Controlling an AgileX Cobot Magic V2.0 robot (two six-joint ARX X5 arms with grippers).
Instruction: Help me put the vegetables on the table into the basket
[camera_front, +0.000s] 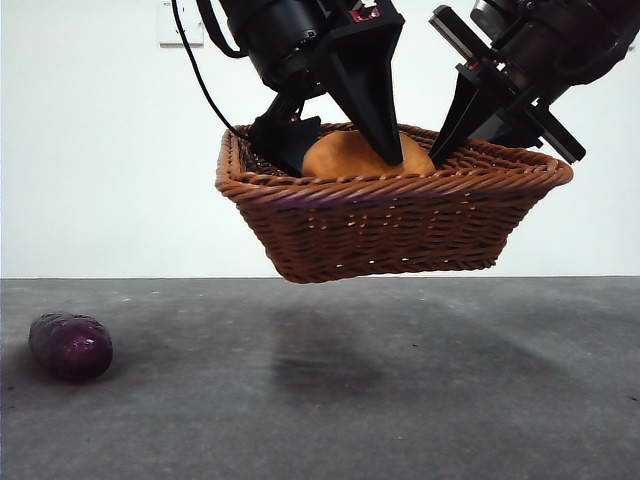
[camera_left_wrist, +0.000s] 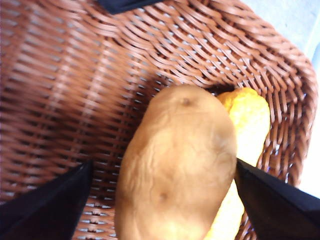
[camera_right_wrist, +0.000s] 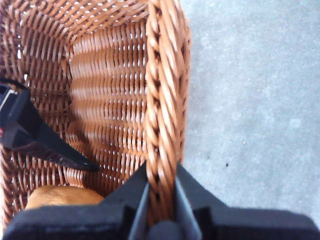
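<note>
Open table (camera_front: 400, 400) around eggplant (camera_front: 70, 346) — basket (camera_front: 390, 225) aloft

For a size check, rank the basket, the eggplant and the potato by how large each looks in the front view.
1. basket, widest by far, hanging above the table.
2. potato, though only its top shows above the rim.
3. eggplant, on the table.
The last two are unsure: the potato is mostly hidden, and the eggplant may lie nearer the camera.

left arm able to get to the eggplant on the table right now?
Probably not yet. The left hand is down inside the basket, jaws open either side of the potato, and must withdraw first. The eggplant lies alone on the table, nothing around it. The right hand grips the basket rim.
</note>
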